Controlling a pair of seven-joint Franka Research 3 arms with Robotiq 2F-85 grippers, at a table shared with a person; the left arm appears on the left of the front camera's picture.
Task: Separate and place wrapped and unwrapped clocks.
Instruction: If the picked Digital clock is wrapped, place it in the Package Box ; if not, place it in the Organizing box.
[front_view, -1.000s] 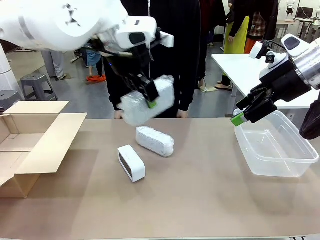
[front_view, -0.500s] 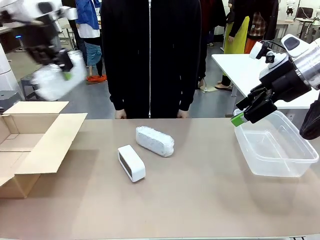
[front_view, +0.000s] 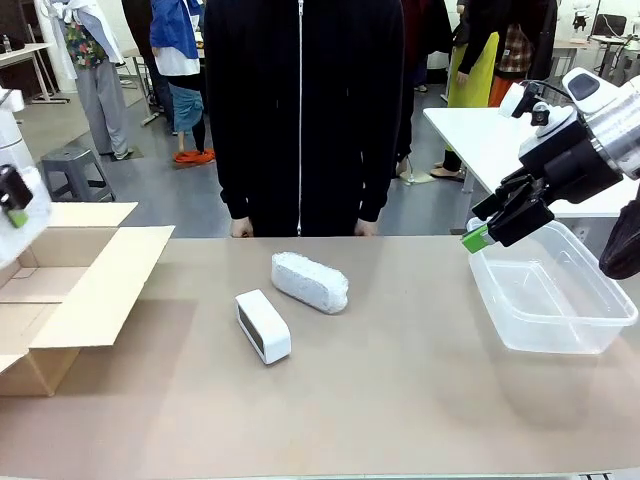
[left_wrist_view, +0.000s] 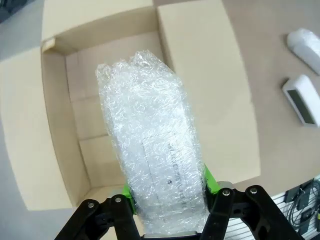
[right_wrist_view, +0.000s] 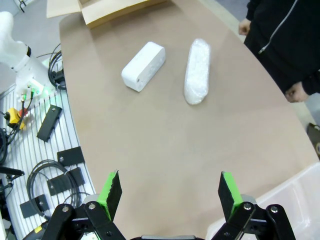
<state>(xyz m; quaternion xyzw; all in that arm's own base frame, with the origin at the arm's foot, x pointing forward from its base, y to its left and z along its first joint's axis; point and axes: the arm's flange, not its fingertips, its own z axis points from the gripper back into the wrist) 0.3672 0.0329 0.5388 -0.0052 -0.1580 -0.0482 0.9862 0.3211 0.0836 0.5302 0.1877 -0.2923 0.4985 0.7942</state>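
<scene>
Left claw (left_wrist_view: 169, 188) clamps wrapped clock (left_wrist_view: 147, 140) above box (left_wrist_view: 60, 125).

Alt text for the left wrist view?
The left gripper is shut on a white bubble-wrapped oblong bundle, held over an open brown cardboard box. On the tan table lie a smooth white rounded block with a dark face and another white wrapped bundle.

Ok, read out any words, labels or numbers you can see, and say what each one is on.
On the wrapped clock in the left end effector: faint print lines show through the wrap, too blurred to read.
On the unwrapped clock, other wrapped clock, cardboard box and clear bin: no text visible.
</scene>
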